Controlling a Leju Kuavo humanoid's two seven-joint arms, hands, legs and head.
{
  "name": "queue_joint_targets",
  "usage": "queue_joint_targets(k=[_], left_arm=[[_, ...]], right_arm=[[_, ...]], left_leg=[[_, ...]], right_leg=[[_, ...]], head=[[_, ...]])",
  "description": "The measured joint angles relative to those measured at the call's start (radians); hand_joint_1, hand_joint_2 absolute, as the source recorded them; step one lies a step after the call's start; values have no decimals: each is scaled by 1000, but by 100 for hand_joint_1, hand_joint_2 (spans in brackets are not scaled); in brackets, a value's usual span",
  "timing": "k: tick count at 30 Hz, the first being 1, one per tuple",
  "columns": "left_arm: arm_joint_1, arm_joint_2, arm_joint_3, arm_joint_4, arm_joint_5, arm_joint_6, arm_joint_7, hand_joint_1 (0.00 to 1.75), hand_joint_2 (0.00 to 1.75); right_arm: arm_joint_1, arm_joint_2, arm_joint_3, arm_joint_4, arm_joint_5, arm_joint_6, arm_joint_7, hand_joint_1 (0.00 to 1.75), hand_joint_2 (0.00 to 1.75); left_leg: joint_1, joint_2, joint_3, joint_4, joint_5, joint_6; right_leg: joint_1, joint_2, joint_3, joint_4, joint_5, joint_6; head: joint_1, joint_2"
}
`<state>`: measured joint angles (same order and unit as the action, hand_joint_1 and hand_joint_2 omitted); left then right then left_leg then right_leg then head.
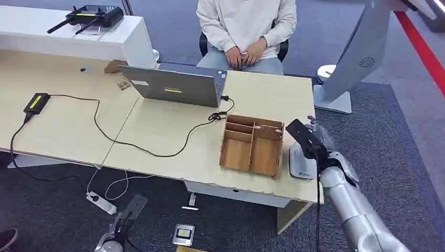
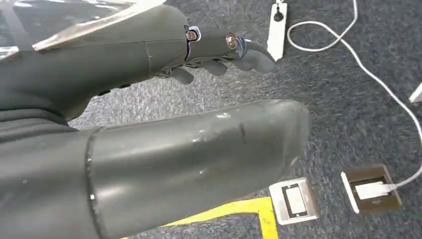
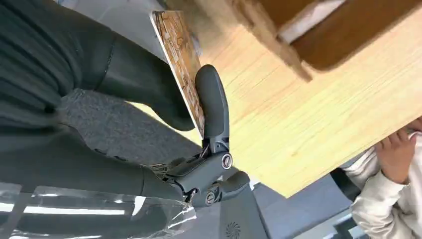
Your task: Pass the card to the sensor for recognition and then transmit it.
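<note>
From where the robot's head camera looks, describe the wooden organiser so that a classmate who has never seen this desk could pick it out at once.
Start at the light wooden desk and go to the end near the robot's right hand. In front of the grey laptop lies a brown wooden organiser. It alone is split into open compartments.

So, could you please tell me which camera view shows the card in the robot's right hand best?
The right wrist view: the thin brown patterned card appears close up, pinched between the thumb and a dark finger of the right hand. In the head view it can't be made out clearly. The left wrist view looks at the floor.
</note>
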<state>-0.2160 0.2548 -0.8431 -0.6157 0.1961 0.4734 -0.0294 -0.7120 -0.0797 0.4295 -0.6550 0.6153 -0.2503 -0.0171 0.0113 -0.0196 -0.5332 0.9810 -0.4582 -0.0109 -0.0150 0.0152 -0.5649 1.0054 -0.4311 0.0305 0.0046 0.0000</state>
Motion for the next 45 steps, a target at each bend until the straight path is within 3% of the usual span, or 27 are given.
queue_joint_targets(k=[13, 23, 28, 45], left_arm=[[-10, -13, 14, 25, 28, -24, -6, 0, 0], [-21, -23, 16, 49, 61, -56, -7, 0, 0], [-31, -24, 16, 55, 61, -61, -5, 0, 0], [-54, -26, 8, 69, 56, -64, -5, 0, 0]], right_arm=[[-7, -11, -5, 44, 34, 30, -16, 175, 175], [-25, 23, 10, 71, 66, 176, -24, 175, 175], [-25, 38, 29, 71, 69, 209, -19, 175, 175], [-21, 48, 53, 60, 34, 224, 11, 175, 175]], left_leg=[[0, 0, 0, 0, 0, 0], [0, 0, 0, 0, 0, 0], [0, 0, 0, 0, 0, 0], [0, 0, 0, 0, 0, 0]], right_leg=[[0, 0, 0, 0, 0, 0], [0, 0, 0, 0, 0, 0], [0, 0, 0, 0, 0, 0], [0, 0, 0, 0, 0, 0]], head=[[0, 0], [0, 0], [0, 0], [0, 0]])
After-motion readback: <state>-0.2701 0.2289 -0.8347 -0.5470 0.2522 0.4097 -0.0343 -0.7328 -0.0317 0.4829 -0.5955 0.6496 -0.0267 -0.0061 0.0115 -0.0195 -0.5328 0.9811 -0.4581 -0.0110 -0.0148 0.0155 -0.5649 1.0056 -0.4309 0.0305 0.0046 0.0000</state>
